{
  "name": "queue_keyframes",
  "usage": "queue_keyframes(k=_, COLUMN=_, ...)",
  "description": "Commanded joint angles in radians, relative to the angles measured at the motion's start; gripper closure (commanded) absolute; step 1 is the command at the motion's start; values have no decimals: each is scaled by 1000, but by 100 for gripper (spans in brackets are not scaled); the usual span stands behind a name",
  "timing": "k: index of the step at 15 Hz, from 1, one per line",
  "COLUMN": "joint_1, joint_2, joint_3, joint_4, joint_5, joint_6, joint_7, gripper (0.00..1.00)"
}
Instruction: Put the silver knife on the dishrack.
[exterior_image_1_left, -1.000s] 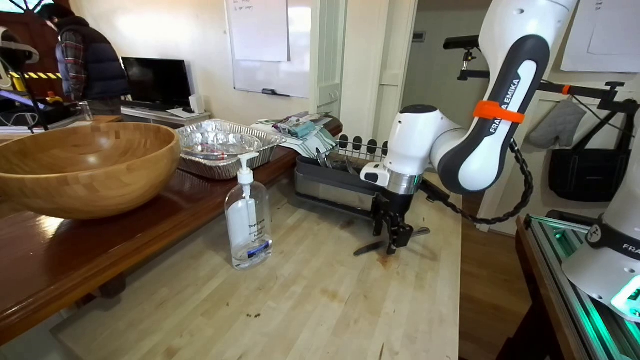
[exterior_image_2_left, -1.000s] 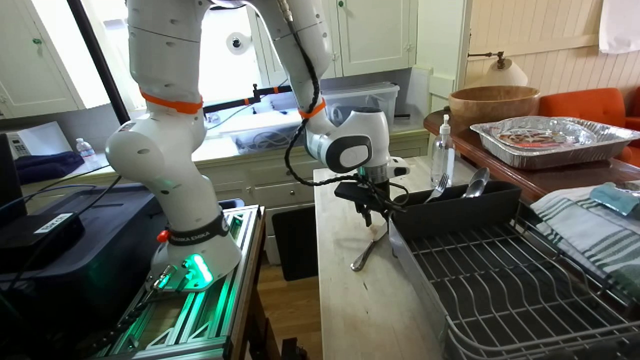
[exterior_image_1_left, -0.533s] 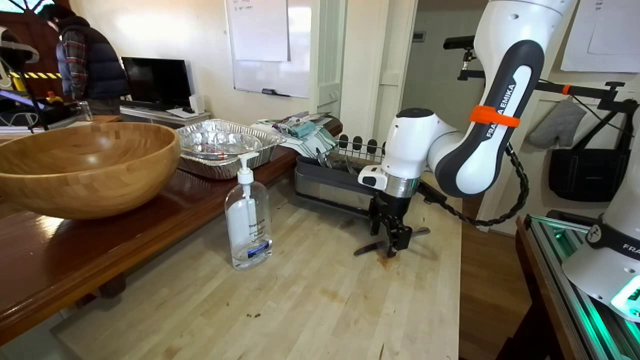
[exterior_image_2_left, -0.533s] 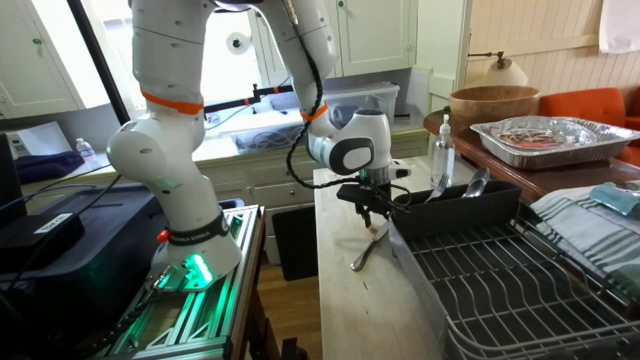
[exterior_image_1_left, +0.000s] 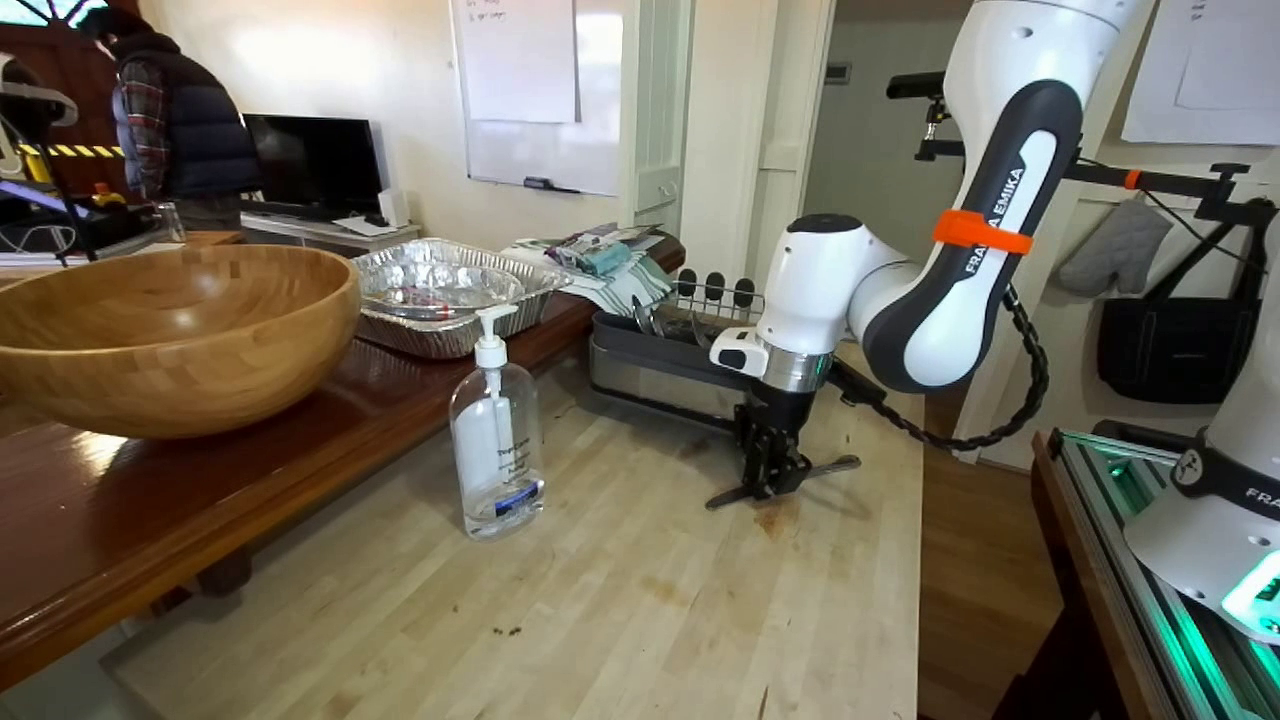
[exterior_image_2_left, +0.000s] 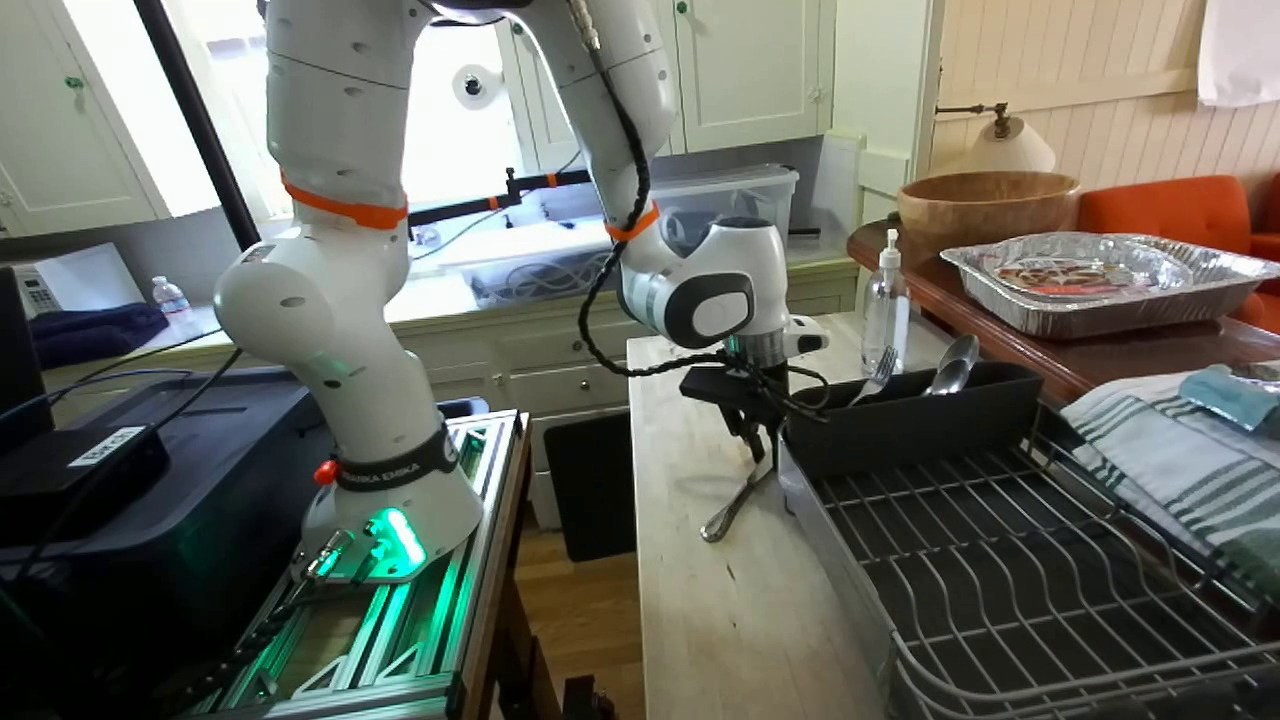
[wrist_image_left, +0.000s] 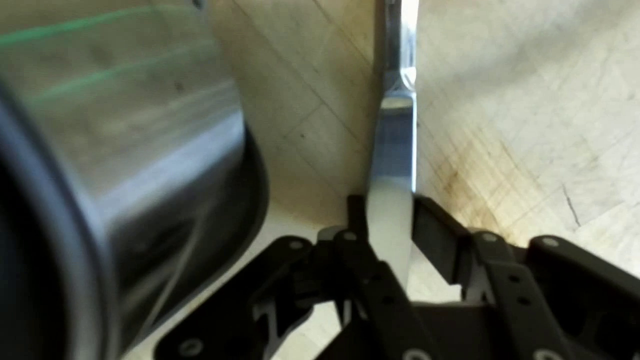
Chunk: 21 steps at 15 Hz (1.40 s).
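Fingers (wrist_image_left: 440, 240) are closing on the silver knife (wrist_image_left: 397, 135) across its blade (wrist_image_left: 390, 210). On the pale table (exterior_image_2_left: 720, 620), just beside the dishrack (exterior_image_2_left: 835, 560), lies the knife: probably light, stiff and slick, its handle (wrist_image_left: 400, 45) the heavier end, so a hold nearer the join should twist less. The knife's long axis slants to the rack's side; in the wrist view the handle points up, the tip hidden below.

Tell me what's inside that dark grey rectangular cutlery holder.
A silver metal fork and at least one silver metal spoon stick up; the holder hides their lower ends and anything lying deeper.
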<state>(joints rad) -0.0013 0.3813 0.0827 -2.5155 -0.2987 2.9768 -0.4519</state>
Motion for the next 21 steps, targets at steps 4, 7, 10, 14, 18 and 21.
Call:
queue_keyframes(k=4, joint_1=9, joint_2=17, joint_3=-7, joint_4=20, joint_5=-23, joint_6=-40, joint_7=3, gripper=94)
queue_keyframes(k=7, joint_1=-2, joint_2=4, joint_3=6, joint_4=12, joint_5=-12, joint_6=-48, joint_7=-3, gripper=94)
queue_keyframes(k=10, joint_1=1, joint_2=-16, joint_3=5, joint_4=2, joint_5=-10, joint_6=-57, joint_7=4, gripper=94)
queue_keyframes(k=14, joint_1=3, joint_2=-44, joint_3=7, joint_4=-13, joint_5=-5, joint_6=-74, joint_7=11, gripper=94)
queue_keyframes(k=18, joint_1=5, joint_2=-77, joint_3=14, joint_4=-29, joint_5=0, joint_6=-90, joint_7=17, gripper=94)
queue_keyframes(k=21, joint_1=5, joint_2=-108, joint_3=18, joint_4=-41, joint_5=3, joint_6=-95, joint_7=18, gripper=94)
